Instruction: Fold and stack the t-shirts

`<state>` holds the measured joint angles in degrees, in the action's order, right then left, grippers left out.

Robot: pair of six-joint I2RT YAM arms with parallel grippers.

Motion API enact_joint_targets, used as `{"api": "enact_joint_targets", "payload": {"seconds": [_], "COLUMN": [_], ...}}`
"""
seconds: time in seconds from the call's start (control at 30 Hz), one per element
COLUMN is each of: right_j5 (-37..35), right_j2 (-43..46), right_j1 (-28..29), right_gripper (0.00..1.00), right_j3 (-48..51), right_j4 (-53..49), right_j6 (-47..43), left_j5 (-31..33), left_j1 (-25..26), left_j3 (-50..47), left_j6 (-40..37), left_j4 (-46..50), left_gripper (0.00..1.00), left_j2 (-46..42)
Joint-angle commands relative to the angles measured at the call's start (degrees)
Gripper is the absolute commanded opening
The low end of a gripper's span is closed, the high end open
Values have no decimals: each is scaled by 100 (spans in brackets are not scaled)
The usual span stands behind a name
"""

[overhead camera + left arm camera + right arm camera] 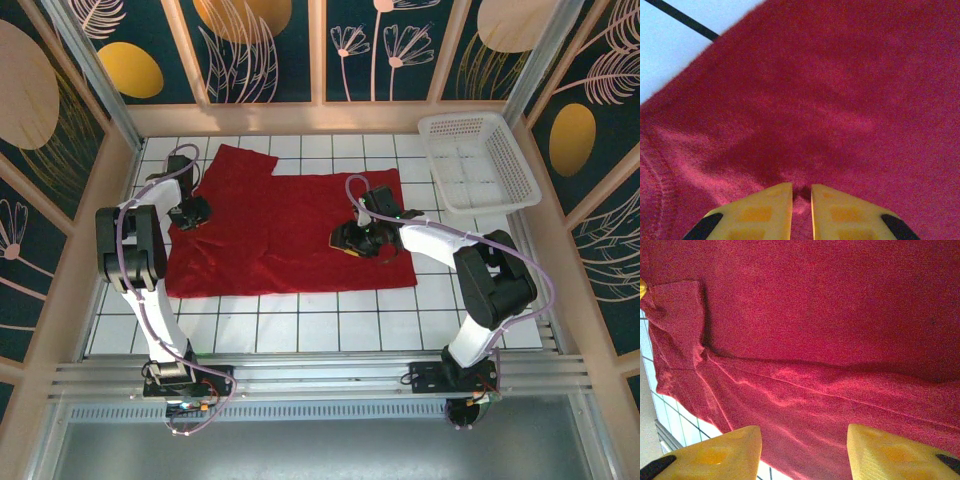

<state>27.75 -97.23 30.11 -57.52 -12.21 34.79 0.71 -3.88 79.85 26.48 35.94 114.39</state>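
Pinch at the left edge of the red t-shirt (pixel 270 235)

Left tool (pixel 801 194) has its yellow fingers (pixel 760 212) pressed almost together, with a small ridge of cloth caught between the tips, likely so that side can be lifted over for a fold. Right tool (pixel 805 440) sits low over the shirt's right part, spread wide and gripping nothing, perhaps to steady it. The shirt lies partly folded on the tiled tabletop (pixel 330 320), with the white basket (pixel 510 170) well apart at the far right.
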Motion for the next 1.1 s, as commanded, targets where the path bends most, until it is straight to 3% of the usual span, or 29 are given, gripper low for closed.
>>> {"api": "enact_joint_targets", "payload": {"seconds": [0.0,0.13,0.4,0.7,0.9,1.07], "right_j5": [143,143,152,178,192,196], "right_j2": [29,37,-8,-69,-90,-87], "right_j1": [48,48,48,48,48,48], "right_gripper": [49,49,49,49,49,49], "right_j3": [-166,-152,-163,-208,-225,-215], "right_j4": [-1,-20,-18,-19,-10,-1], "right_j6": [-133,-145,-156,-157,-161,-139], "left_j5": [76,72,-163,-256,-282,-285], "left_j1": [-58,-60,-60,-56,-60,-56], "left_j3": [30,-14,-202,-226,-133,-19], "left_j6": [-437,-546,-576,-536,-554,-550], "left_j4": [132,51,-118,-195,-179,-115], "left_gripper": [22,29,29,18,4,3], "left_j2": [90,83,134,62,-22,-113]}}
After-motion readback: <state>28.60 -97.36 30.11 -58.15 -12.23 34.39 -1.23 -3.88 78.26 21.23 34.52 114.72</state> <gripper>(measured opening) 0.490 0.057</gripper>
